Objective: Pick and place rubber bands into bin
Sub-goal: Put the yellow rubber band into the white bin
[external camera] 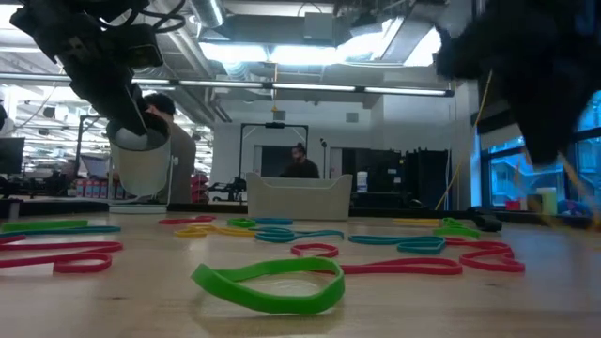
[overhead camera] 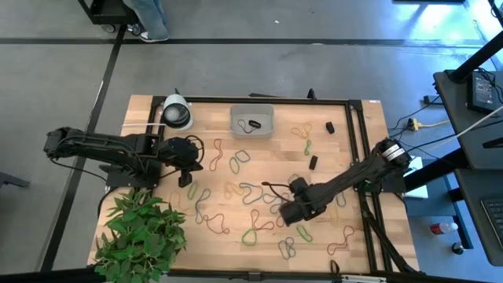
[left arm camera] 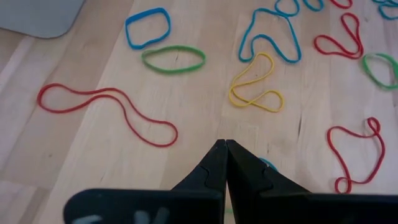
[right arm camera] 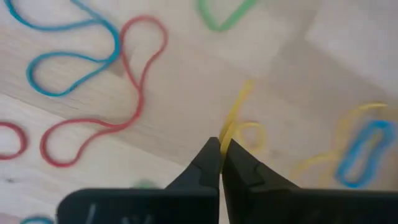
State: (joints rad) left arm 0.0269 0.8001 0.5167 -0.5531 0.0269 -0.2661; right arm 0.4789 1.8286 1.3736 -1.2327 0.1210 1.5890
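Observation:
Many rubber bands [overhead camera: 244, 196] in red, blue, green and yellow lie scattered flat on the wooden table. The clear bin [overhead camera: 251, 120] stands at the far middle with a small dark thing inside; it also shows in the low view [external camera: 299, 195]. My right gripper [overhead camera: 286, 212] is low over the table's near middle, shut on a yellow rubber band [right arm camera: 239, 109]. My left gripper [overhead camera: 192, 167] is at the table's left, shut and empty [left arm camera: 225, 144], above bare wood near a red band [left arm camera: 106, 112] and a yellow band [left arm camera: 255, 87]. My right gripper pinches a stretch of the yellow band's loop [right arm camera: 226, 132] between its two fingertips, coming slanting down from above. The band runs on away from the fingers; whether its far part lies on the table I cannot tell.
A white-and-black lamp-like cylinder [overhead camera: 176, 112] stands at the far left of the table, a green plant [overhead camera: 141, 232] at the near left corner. Small black pieces [overhead camera: 313, 162] lie right of the bin. Black frame rails [overhead camera: 354, 118] edge the table. People show in the room behind [external camera: 300, 161].

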